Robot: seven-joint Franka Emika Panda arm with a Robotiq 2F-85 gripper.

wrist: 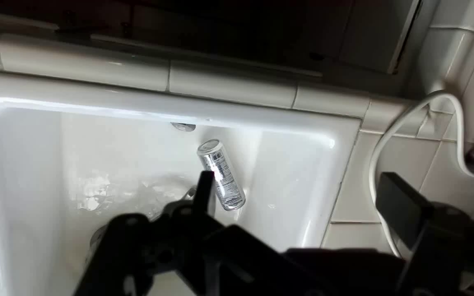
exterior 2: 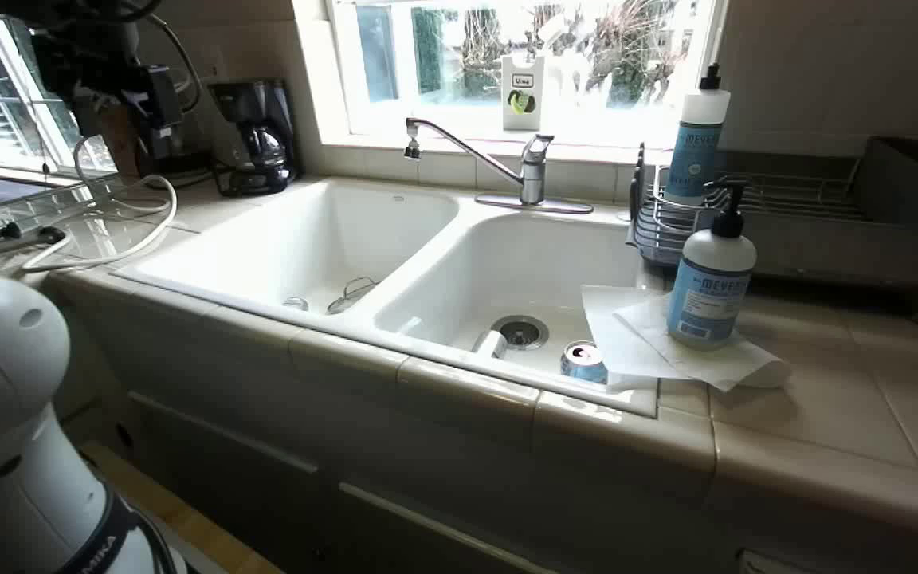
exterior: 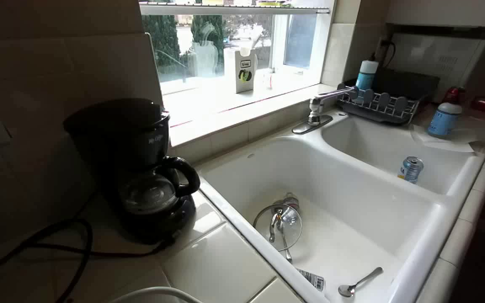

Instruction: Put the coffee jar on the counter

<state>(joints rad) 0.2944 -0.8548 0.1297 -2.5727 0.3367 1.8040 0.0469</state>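
Observation:
The coffee jar (exterior: pixel 147 194), clear glass with a black handle, sits inside the black coffee maker (exterior: pixel 118 134), under its upper part. The jar also shows in an exterior view (exterior 2: pixel 270 151). The coffee maker stands on the cream tiled counter (exterior: pixel 219 261), left of the sink. In the wrist view my gripper (wrist: pixel 298 183) is open with its fingers wide apart and nothing between the tips. It hangs above the sink's edge and the counter (wrist: pixel 356 193). In an exterior view the dark arm end hangs at the upper left; its fingers are hard to make out there. The jar is not identifiable in the wrist view.
The white double sink (exterior 2: pixel 331 323) holds a silver can (wrist: pixel 222 174), a glass lid (exterior: pixel 291 227), a spoon (exterior: pixel 358 283) and a blue can (exterior 2: pixel 584 363). A white cable (wrist: pixel 377 164) and a black cord (exterior: pixel 86 248) lie on the counter. A faucet (exterior 2: pixel 533 171) stands behind the sink.

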